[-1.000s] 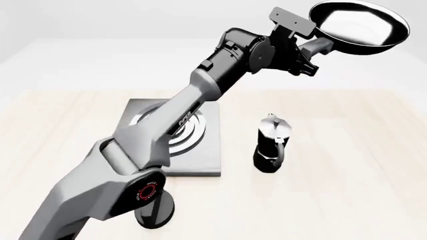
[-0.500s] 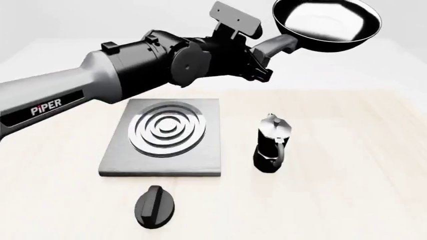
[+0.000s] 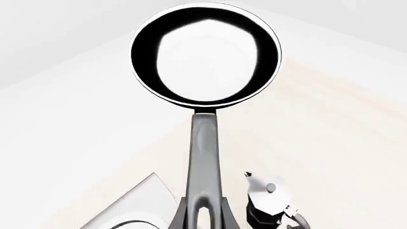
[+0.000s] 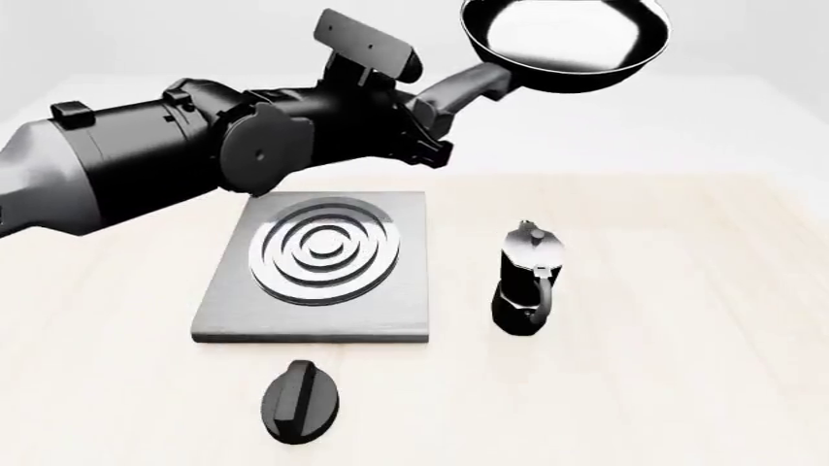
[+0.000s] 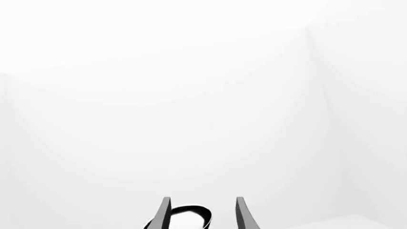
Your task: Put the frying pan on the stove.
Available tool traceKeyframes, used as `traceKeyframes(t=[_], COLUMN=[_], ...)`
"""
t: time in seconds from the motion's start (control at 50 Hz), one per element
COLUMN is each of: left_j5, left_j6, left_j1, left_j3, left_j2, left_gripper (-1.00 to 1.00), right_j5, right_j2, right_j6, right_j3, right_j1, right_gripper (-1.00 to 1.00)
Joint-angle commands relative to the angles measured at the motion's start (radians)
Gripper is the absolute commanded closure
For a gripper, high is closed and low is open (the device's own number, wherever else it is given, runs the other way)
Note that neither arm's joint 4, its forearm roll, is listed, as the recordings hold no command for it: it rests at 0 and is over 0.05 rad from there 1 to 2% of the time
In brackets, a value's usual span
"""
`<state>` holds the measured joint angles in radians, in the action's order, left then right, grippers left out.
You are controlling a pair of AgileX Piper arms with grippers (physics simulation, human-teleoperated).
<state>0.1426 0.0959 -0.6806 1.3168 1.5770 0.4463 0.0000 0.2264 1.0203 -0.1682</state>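
Aloft, frying pan (image 4: pixel 566 44) handle end hidden within clamped left hand (image 4: pixel 434 121); right hand (image 5: pixel 200 214) parted, half cropped.

Hidden and cut-off parts
The stove (image 3: pixel 137 212) and moka pot (image 3: pixel 267 202) are cropped in the left wrist view; the frying pan (image 4: pixel 566 44) handle's end is hidden

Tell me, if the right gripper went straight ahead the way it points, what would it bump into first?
Probably the frying pan: it shows between the right gripper's open fingers, though how far off is unclear. Otherwise only blank white background.

Moka pot (image 4: pixel 527 280), oval knob (image 4: pixel 302 402), table (image 4: pixel 674 369).
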Motion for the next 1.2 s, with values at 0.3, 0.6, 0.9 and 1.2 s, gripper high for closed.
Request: traceKeyframes(t=[0.3, 0.6, 0.9, 1.2], left_j5=[-0.068, -0.089, -0.089, -0.067], left_j6=[0.011, 0.013, 0.004, 0.007], left_j1=[0.092, 0.142, 0.195, 0.218], left_j3=[-0.191, -0.31, -0.409, -0.5], left_j2=[-0.201, -0.312, -0.424, -0.521], left_gripper=[1.0, 1.0, 1.0, 1.0], right_j5=[0.005, 0.013, 0.018, 0.019], right_j2=[0.0, 0.0, 0.0, 0.0], right_j6=[-0.002, -0.005, -0.008, -0.011], right_j3=[0.005, 0.014, 0.021, 0.024], right_j1=[0.006, 0.014, 0.019, 0.021], right_gripper=[-1.0, -1.0, -1.0, -1.0])
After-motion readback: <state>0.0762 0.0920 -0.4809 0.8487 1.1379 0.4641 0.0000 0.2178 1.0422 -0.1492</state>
